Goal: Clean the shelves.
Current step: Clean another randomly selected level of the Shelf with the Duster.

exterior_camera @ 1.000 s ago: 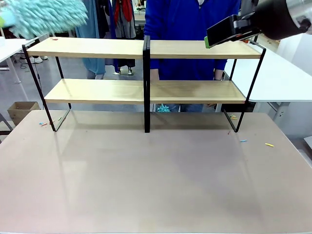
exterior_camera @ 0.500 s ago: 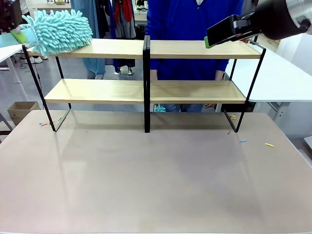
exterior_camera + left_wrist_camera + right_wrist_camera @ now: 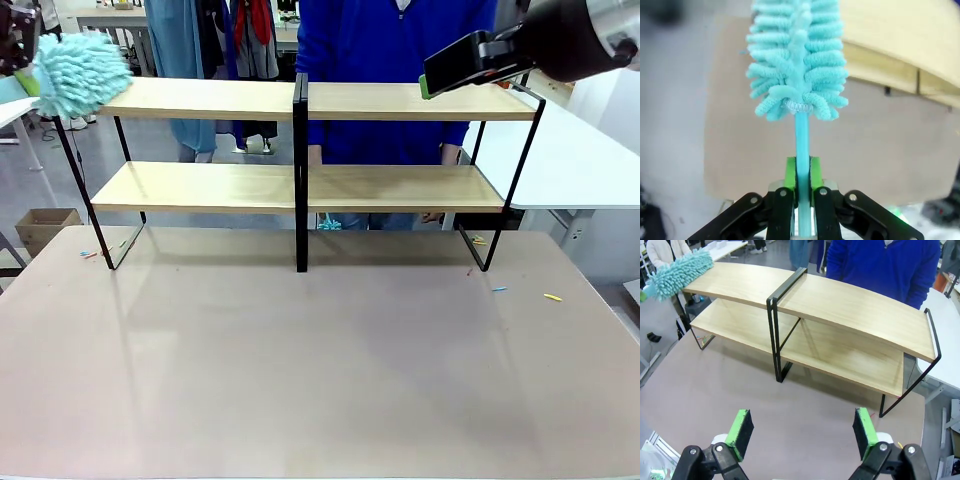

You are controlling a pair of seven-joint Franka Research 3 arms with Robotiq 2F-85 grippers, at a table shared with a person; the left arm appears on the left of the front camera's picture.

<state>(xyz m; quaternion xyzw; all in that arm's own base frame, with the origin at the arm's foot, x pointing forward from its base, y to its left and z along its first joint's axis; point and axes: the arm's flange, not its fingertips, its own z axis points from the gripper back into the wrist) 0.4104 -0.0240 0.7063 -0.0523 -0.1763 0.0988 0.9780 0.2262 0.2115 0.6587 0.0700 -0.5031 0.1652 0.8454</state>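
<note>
The left gripper pinches the handle of a blue duster at the left end of the shelves – cleaning seems nearly done, most boards clear. The right gripper hangs spread, empty.

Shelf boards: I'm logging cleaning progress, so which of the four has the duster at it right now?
The upper board on the robot's left. The turquoise duster, clamped in the left hand, sits at its outer end; the other three boards have nothing at them.
</note>
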